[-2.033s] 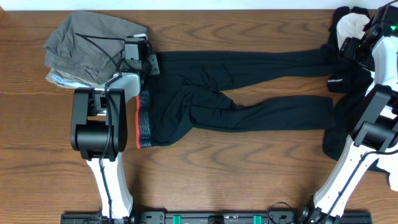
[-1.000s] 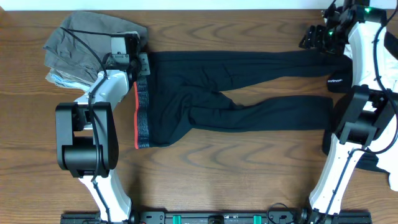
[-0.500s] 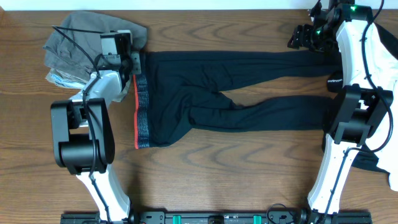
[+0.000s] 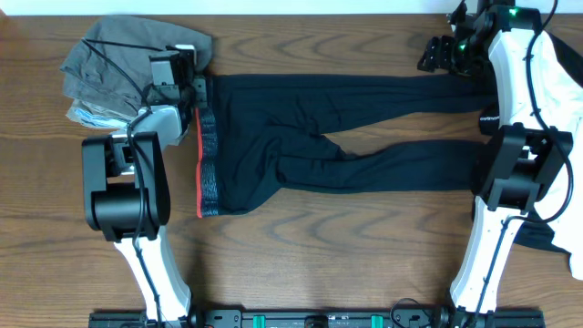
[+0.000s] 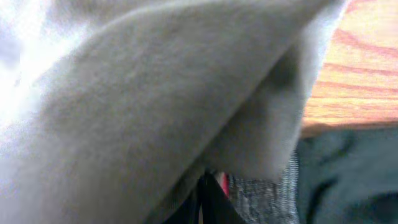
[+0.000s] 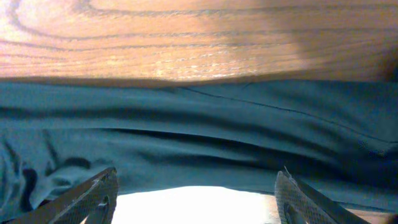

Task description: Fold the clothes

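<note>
A brown wooden table (image 4: pixel 346 264) is carrying all the laundry. Long thin black leggings (image 4: pixel 364 137) are lying spread flat across its middle, waist to the left and both legs running out to the right, the two legs parting slightly past the knee. No fold is showing in them yet.

At the right edge a rumpled heap of black-and-white sportswear (image 4: pixel 567 87) is sitting partly under the right arm, and it looks untouched. At the far left a soft grey garment (image 4: pixel 118 59) is lying in a loose stack over something pale, which I judge to be a piece already dealt with. So the task is looking early: one item put aside, the leggings laid out ready, the heap waiting.

The left gripper (image 4: pixel 195 88) is sitting at the far corner of the leggings' waist, just beside the grey stack. Its wrist camera is being smothered by grey cloth, but its jaws are together.

The right gripper (image 4: pixel 434 56) is hovering at the far edge of the upper leg, near the ankle end. Its fingers (image 6: pixel 93 194) are standing wide apart above the dark fabric, gripping nothing.

The mottled grey waistband with its red-orange edge (image 4: pixel 206 173) is lying straight along the left end.
</note>
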